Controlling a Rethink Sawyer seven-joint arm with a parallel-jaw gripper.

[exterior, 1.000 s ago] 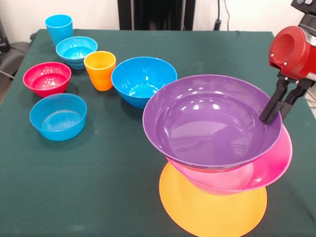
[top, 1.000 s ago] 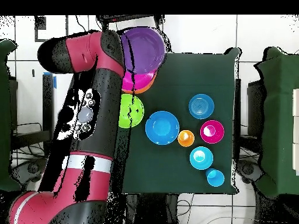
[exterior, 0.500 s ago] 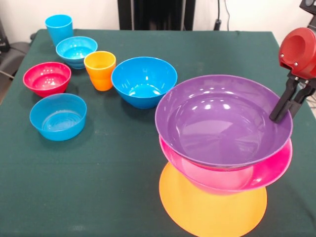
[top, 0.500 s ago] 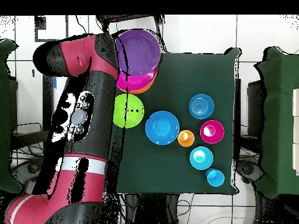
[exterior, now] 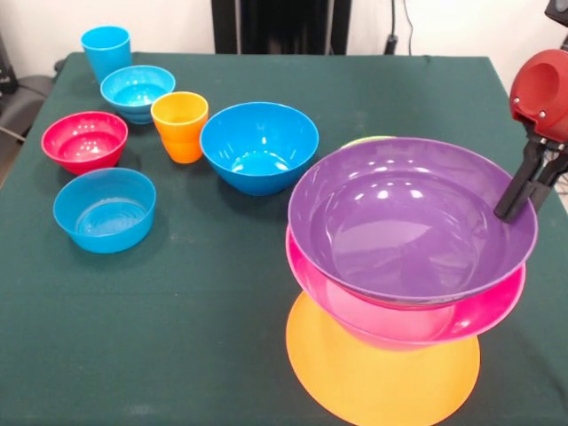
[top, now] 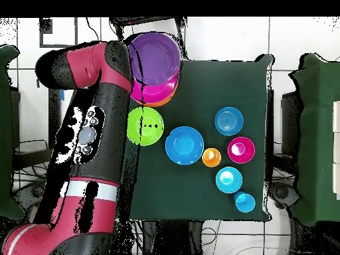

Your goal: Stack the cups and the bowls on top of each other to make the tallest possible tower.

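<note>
Front view, right half of frame: purple bowl [exterior: 413, 222] sits tilted over the pink bowl [exterior: 461, 315], which rests on the orange plate [exterior: 382, 377] lying as a flat round base on the green bench [exterior: 222, 355]. Purple bowl's right rim is pinched by the tool [exterior: 516, 197] at the right edge of the frame, dark fingers [exterior: 524, 182] pressed together on the rim, red wrist above.

A sliver of the green bowl [exterior: 368, 140] peeks out behind the purple rim; overhead view shows it [top: 145, 126] standing alone on the bench, just below the stack and beside the arm [top: 93, 126].

Centre of front view: large blue bowl [exterior: 259, 145] upright. Just left of it, the orange cup [exterior: 180, 126]. Upper left: light blue cup [exterior: 106, 51], with a small light blue bowl [exterior: 137, 91] just in front. Left edge: red bowl [exterior: 84, 140]; below it a second small light blue bowl [exterior: 105, 209]. All loose pieces stand apart from the stack.
</note>
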